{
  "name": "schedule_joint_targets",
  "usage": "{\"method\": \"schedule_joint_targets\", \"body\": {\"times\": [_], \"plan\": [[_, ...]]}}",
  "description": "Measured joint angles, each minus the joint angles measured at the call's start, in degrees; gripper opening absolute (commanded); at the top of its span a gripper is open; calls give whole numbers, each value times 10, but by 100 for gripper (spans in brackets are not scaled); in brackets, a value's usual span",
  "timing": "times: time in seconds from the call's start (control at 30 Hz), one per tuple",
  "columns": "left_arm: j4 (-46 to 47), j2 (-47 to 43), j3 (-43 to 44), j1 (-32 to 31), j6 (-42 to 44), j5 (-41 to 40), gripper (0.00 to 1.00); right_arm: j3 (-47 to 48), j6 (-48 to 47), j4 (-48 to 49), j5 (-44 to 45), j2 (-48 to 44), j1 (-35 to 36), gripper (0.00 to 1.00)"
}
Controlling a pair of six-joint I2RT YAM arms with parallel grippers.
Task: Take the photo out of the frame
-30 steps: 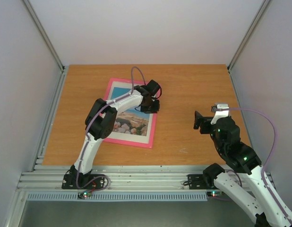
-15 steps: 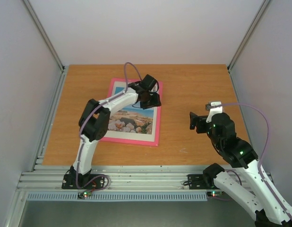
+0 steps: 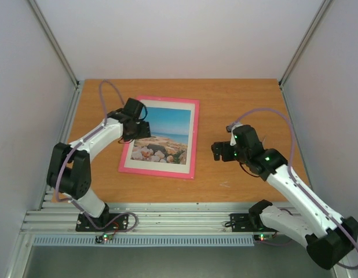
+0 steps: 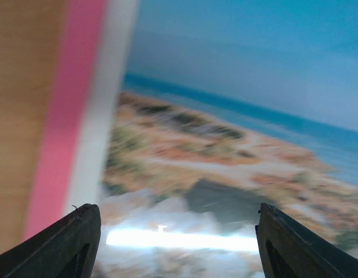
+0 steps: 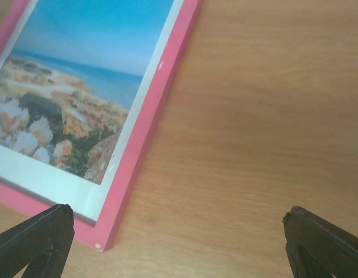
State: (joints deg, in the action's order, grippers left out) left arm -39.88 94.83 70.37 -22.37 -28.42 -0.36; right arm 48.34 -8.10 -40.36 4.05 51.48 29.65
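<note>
The wooden bench [image 3: 243, 98] takes up the middle of the overhead view, its orange-brown top bare apart from one flat thing lying left of centre. The left arm [image 3: 92, 139] reaches in from the near left corner, and the right arm [image 3: 295, 185] bends in from the near right.

The frame [image 3: 195, 139] lies face up on the bench, a thin bright pink rectangle turned slightly askew, its far edge toward the back wall. Inside it sits a white mat [image 3: 159, 167], showing as a pale border all round. The photo [image 3: 164, 136] is in the frame within that border, face up: blue sky and sea above, pale rocks and greenery below (glossy enough to throw a white glare in the left wrist view).

The left claw [image 3: 143, 128] is over the frame's left side, its fingers spread wide above the print with nothing between them, so it is released; that wrist view is blurred, and the tips are clear of the surface. The right claw [image 3: 218, 152] is just beside the frame's right edge, over bare wood, its fingers fully apart and holding nothing, with the frame's near right corner just beside its left finger
</note>
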Motion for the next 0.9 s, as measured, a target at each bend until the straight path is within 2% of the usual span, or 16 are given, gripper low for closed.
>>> {"method": "schedule_joint_targets", "body": {"times": [0.33,0.63,0.9], "plan": [[29,-38,-144,111,14,3,71,-5,19,40,-66,143,37,99],[77,-37,-196,178,20,55,63,-5,19,44,-65,158,65,98],[106,-29,-209,181,22,110,50,-5,19,49,-64,171,100,99]]}}
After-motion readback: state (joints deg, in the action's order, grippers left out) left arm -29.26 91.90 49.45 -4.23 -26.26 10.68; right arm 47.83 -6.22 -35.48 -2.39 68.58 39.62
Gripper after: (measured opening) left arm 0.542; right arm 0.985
